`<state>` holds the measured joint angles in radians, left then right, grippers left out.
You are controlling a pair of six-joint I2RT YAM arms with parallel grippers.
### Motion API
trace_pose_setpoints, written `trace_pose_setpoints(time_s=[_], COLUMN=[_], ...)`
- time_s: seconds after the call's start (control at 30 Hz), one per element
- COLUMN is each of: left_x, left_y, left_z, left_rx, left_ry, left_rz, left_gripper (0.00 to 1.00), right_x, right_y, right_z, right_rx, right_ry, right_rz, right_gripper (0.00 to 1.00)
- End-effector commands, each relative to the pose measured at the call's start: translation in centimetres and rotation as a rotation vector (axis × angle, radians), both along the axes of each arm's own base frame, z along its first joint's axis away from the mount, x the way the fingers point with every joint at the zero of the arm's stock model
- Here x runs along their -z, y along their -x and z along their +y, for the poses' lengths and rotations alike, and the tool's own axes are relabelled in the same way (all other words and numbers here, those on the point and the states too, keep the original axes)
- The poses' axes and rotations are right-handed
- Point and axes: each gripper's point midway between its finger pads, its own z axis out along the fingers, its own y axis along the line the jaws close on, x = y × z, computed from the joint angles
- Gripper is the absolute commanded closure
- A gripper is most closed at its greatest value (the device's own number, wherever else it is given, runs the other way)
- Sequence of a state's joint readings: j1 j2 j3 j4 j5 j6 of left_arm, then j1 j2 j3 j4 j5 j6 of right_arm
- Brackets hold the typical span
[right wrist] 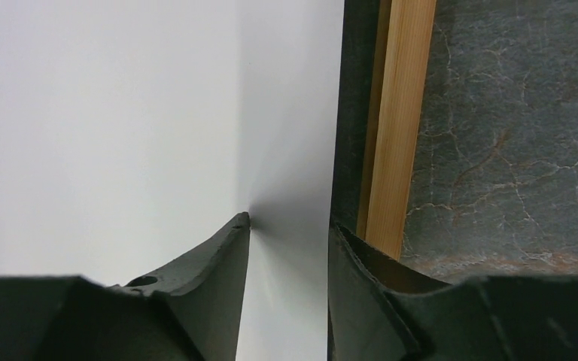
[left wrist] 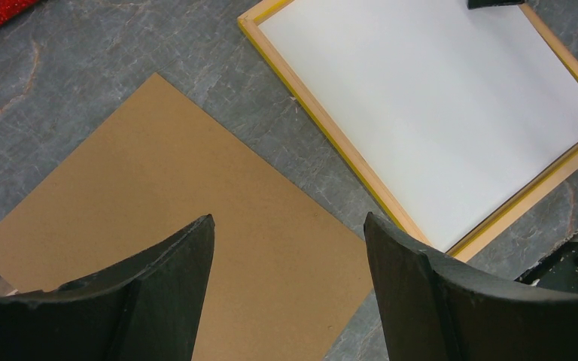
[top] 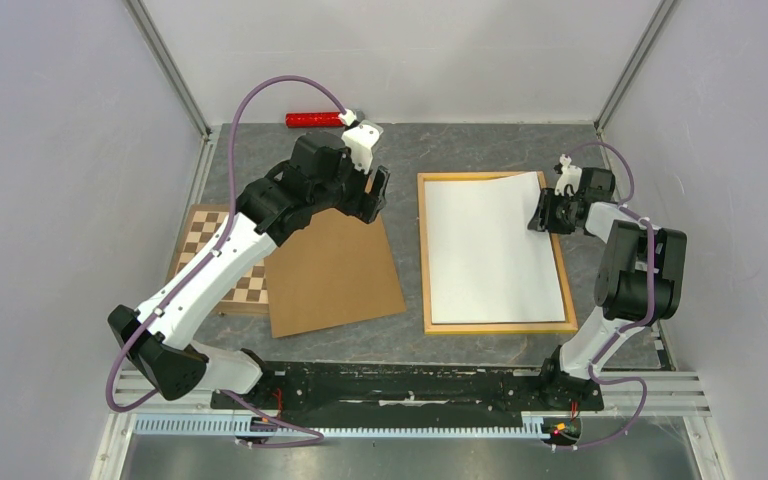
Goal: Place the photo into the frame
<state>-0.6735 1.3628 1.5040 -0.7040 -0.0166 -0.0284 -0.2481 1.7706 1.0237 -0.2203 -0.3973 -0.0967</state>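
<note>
The left gripper (left wrist: 289, 218) hangs wide-spread over the backing board (left wrist: 158, 188), while the right gripper's (right wrist: 288, 219) fingers (right wrist: 218, 278) straddle the photo's (right wrist: 105, 113) edge by the frame (right wrist: 399, 113), and I cannot tell whether they pinch it.

Grey stone table (top: 410, 150): frame (top: 500, 327), brown board (top: 335, 270), chessboard (top: 205, 235), red tube (top: 313, 120).

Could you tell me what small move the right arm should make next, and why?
Probably open the right tool wider and lift it away: the photo lies white side up in the frame, with only its far right corner raised between the parted jaws, so release should let it settle.
</note>
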Motion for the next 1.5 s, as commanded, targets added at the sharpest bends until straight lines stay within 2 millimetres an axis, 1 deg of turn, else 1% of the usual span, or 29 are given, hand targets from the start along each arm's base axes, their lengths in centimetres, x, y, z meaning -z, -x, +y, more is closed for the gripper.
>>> trace_pose_setpoints(time_s=[0.0,0.17,0.6,0.73,0.97,1.1,1.13,1.4,1.47], left_x=[-1.7,-1.8,-2.3,-2.2,-2.0,-1.8,-1.7,-1.6,-1.6], left_y=[0.0,0.0,0.2,0.1,-0.2,-0.4,-0.4,-0.6,-0.7], left_z=[0.0,0.0,0.2,0.4,1.2,1.6,1.6,1.9,1.9], left_rx=[0.009,0.01,0.013,0.002,-0.029,-0.049,-0.052,-0.069,-0.07], left_ry=[0.037,0.038,0.041,0.032,0.004,-0.008,-0.011,-0.019,-0.018], left_rz=[-0.046,-0.049,-0.061,-0.064,-0.077,-0.081,-0.081,-0.089,-0.09], left_gripper=[0.2,0.2,0.2,0.2,0.18,0.16,0.13,0.12,0.12], right_x=[-2.6,-3.8,-6.6,-7.4,-8.2,-7.9,-7.6,-3.8,-3.0], right_y=[-1.7,-2.0,-1.9,-2.0,-2.4,-2.4,-2.4,-1.0,-0.8], right_z=[-0.4,-0.8,-1.7,-1.1,0.8,2.5,3.1,7.2,7.6], right_rx=[0.001,0.001,0.002,-0.028,-0.091,-0.147,-0.167,-0.307,-0.323], right_ry=[0.03,0.051,0.126,0.142,0.201,0.228,0.232,0.309,0.341], right_rz=[-0.086,-0.106,-0.152,-0.181,-0.237,-0.252,-0.254,-0.235,-0.23], right_gripper=[0.56,0.53,0.47,0.45,0.35,0.32,0.31,0.3,0.3])
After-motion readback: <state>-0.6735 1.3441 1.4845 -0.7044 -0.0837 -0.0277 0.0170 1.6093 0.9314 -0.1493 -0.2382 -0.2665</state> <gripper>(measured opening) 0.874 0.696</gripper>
